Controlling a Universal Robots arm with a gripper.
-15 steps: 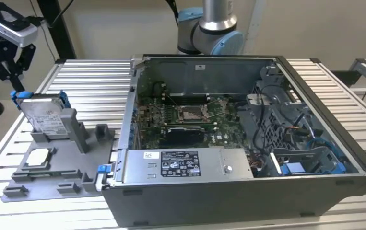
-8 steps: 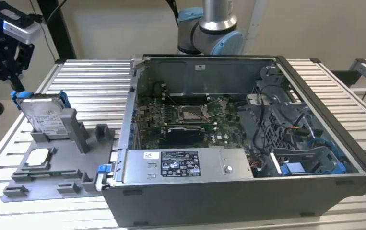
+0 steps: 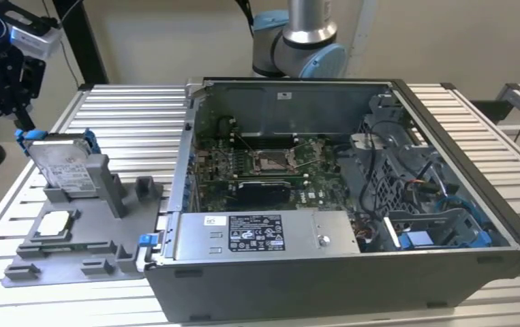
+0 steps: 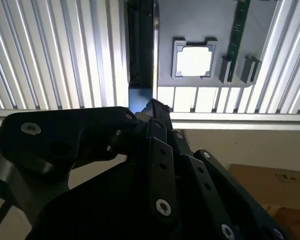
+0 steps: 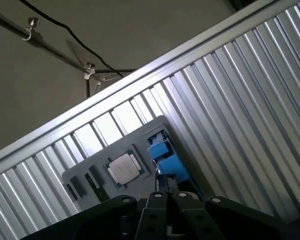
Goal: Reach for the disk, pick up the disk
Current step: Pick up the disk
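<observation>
The disk (image 3: 64, 167) is found at the left of the exterior view, stood on its edge in a slot of a grey holder (image 3: 105, 187) that lies on the slatted bench (image 3: 132, 116). It is probably kept upright so that its upper edge and its blue rails (image 5: 165, 157) are free to be taken from above. The pincer (image 3: 9, 109) is seen in the upper left of that frame, pointed downward and hanging just above the disk's upper corner. Whether this corner is already touched cannot be told, and how wide the pincer stands cannot be told either.

In the first wrist view the blue rail is seen directly ahead of the pincer, so the approach is judged to be aligned with the disk. A small square chip (image 3: 55, 221) is laid flat in the holder, lower in the exterior view. The open computer case (image 3: 460, 262) stands beside the holder, apart from the pincer.
</observation>
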